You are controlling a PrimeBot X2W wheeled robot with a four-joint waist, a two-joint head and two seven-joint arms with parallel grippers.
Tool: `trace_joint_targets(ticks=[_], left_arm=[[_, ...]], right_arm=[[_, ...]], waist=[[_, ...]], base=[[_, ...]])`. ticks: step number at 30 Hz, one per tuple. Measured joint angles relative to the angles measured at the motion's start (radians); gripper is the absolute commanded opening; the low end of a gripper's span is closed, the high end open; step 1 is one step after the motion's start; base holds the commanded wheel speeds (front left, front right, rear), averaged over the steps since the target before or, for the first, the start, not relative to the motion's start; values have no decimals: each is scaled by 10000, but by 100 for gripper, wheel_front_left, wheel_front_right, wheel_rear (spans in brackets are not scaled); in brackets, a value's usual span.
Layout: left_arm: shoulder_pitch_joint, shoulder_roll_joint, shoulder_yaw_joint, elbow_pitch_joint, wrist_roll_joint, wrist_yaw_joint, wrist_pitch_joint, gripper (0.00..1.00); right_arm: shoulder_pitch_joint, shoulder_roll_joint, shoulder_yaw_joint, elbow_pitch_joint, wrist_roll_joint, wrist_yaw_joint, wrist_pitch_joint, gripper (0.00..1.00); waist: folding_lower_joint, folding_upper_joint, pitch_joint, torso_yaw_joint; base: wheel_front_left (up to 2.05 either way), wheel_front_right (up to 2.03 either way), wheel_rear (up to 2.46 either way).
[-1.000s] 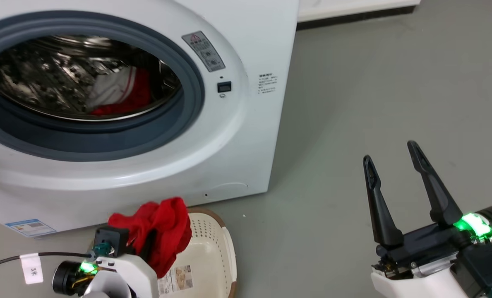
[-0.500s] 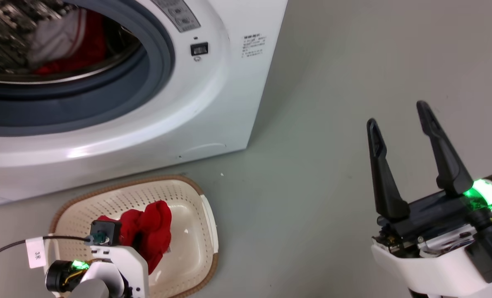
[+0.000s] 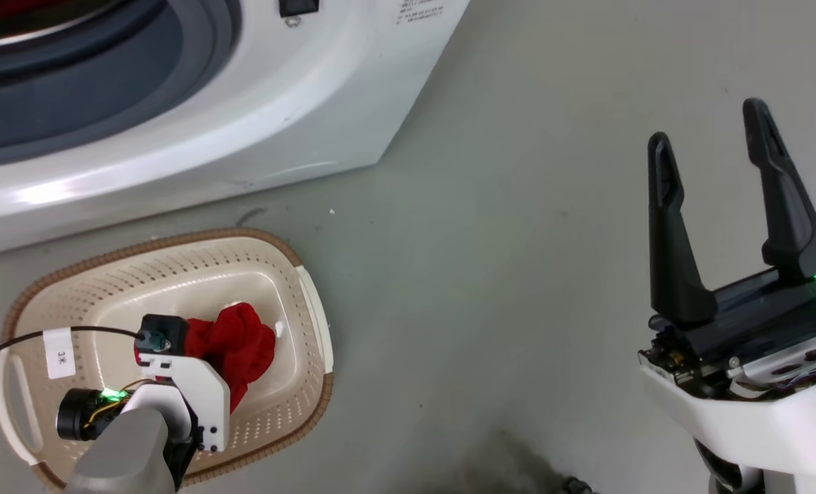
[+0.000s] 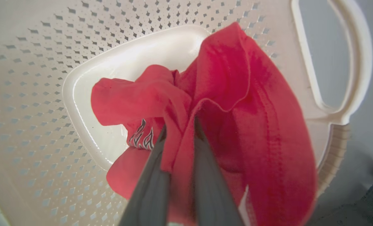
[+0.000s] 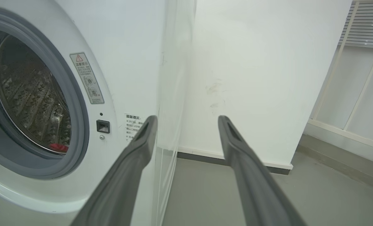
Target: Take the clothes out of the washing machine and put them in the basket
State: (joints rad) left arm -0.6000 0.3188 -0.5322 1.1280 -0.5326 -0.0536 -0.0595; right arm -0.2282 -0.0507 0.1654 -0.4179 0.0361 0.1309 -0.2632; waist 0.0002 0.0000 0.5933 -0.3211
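Starting close in: got the left gripper (image 4: 178, 124) pressed together on a fold of the red garment (image 4: 224, 94), down inside the basket (image 3: 174, 240) now. Was dangling it up above the basket a second ago, so lowered a good bit since. Also tilted the head camera down, so not reading the whole shift as arm travel. Pretty much delivered, guessing it just needs letting go. Can't tell if touching the base yet.

Can't call a proper long axis on the garment, too bunched. Following the longest fold, the one with the stitched edge, back past the fingers (image 4: 155, 175) toward the wrist.

As for the basket, lying lengthwise along the front of the machine (image 3: 277, 123).

Off to the side, got the right gripper (image 3: 706, 122) spread wide, holding nothing, over bare floor (image 3: 517, 274).

Farthest back, spotting more red cloth (image 5: 58, 147) in the drum (image 5: 32, 94), so not done.
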Motion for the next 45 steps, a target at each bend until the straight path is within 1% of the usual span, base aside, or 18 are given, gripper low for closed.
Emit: trace_joint_targets(ticks=[8, 12, 14, 16, 17, 18, 19, 24, 28, 34, 39, 43, 45], left_arm=[[-790, -148, -153, 1051, 54, 25, 94, 0], [-1069, -148, -368, 1260, 257, 186, 155, 0], [-1173, -190, -422, 1329, 290, 190, 207, 0], [-1254, -224, -477, 1369, 322, 309, 182, 0], [-1276, -251, -477, 1383, 334, 314, 178, 35], [-1280, -280, -479, 1406, 330, 314, 180, 95], [-1280, -313, -497, 1434, 328, 334, 180, 100], [-1261, -477, -514, 1498, 263, 324, 42, 100], [-1021, -633, -688, 1519, 286, 297, -437, 100], [-484, -999, -848, 1534, 332, 174, -1321, 100], [30, -1122, -867, 1478, 326, 140, -1843, 100], [477, -1122, -729, 825, 297, 380, -2006, 100], [739, -1022, -525, -40, 393, 583, -2010, 100]], right_arm=[[-281, 0, -161, -173, 199, 0, 0, 100], [-458, 2, -201, -244, 301, 0, 0, 100], [-543, 0, -253, -244, 351, 0, 0, 100], [-572, 0, -276, -240, 353, 0, 0, 100], [-574, 2, -276, -228, 353, 0, 0, 100], [-574, 2, -272, -205, 353, 0, 0, 100], [-574, 0, -272, -180, 351, 0, 0, 100], [-555, 2, -221, -48, 290, 0, 0, 100], [-408, 2, -163, 82, 196, 0, 0, 100], [107, 4, -88, 366, -82, 0, 0, 100], [601, 4, 10, 566, -257, 0, 0, 100], [961, 4, 52, 635, -355, 0, 0, 100], [1135, 4, 38, 663, -380, 0, 0, 100]], waist=[[0, 0, 937, -118], [0, 0, 1332, -134], [0, 0, 1469, -131], [0, 0, 1527, -97], [0, 0, 1526, -77], [0, 0, 1504, -63], [-1, 0, 1470, -45], [-1, 0, 1147, 59], [-1, -1, 692, 155], [-2, 0, -277, 366], [-2, 0, -1222, 579], [-3, 0, -1959, 752], [-3, 0, -2288, 845]], base=[[0, 0, 0], [0, 0, 0], [0, 0, 0], [0, 0, 0], [0, 0, 0], [0, 0, 0], [0, 0, 0], [0, 0, 0], [0, 0, 0], [0, 0, 0], [0, 0, 0], [0, 0, 0], [0, 0, 0]])
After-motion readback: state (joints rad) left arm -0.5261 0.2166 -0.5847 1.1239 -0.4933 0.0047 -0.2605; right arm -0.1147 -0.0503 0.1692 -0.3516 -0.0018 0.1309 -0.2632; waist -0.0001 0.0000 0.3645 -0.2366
